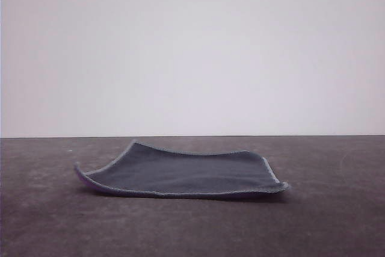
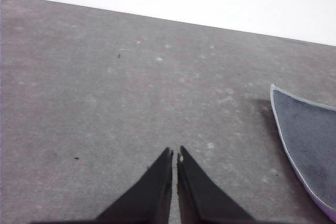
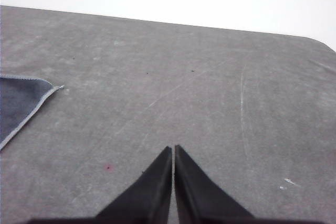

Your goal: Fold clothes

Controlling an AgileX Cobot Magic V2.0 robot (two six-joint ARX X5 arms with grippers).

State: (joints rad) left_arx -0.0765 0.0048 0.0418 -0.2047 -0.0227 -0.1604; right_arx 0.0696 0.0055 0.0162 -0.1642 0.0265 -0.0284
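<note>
The clothes (image 1: 186,176) are one small square cloth lying spread on the dark table, dark grey face up, with a pale stitched hem and a sliver of purple under its curled left corner. In the left wrist view my left gripper (image 2: 175,157) is shut on nothing above bare table, and one corner of the clothes (image 2: 307,140) lies off to one side of it. My right gripper (image 3: 173,150) is also shut and holds nothing; another corner of the clothes (image 3: 21,100) lies well apart from it.
The dark grey table (image 1: 337,221) runs wide around the cloth on all sides. A plain white wall stands behind its far edge. The table's rounded far corner (image 3: 320,43) appears in the right wrist view.
</note>
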